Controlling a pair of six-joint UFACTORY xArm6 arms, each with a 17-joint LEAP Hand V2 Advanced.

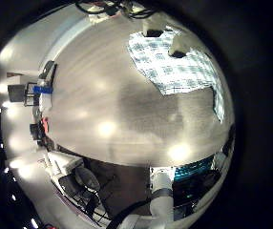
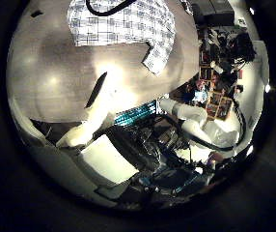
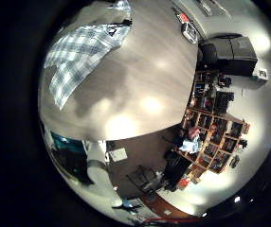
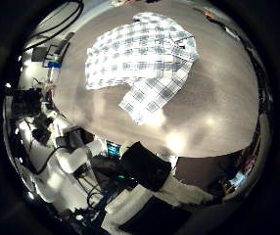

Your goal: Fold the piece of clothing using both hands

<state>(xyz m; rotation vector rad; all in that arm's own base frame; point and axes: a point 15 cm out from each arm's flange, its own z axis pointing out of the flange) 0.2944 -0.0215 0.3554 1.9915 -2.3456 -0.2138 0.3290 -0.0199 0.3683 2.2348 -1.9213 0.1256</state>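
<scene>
A checked shirt [image 4: 145, 54] lies spread flat on the wooden table [image 4: 218, 88], one sleeve [image 4: 150, 100] stretched out from its body. It shows small and far off in three of the palm views, at the table's far part in the left little finger side view [image 1: 179, 62], the left thumb side view [image 2: 119, 21] and the right little finger side view [image 3: 79, 52]. Both hands are well above the table and away from the shirt. Neither touches it. A white arm part [image 2: 95, 106] reaches in over the table edge.
Shelves full of small objects [image 3: 211, 104] stand beyond one table edge. Boxes and equipment [image 1: 27, 91] sit off another side, with cables [image 4: 42, 49] on the floor near them. A wide stretch of bare tabletop [image 1: 108, 105] lies between the hands and the shirt.
</scene>
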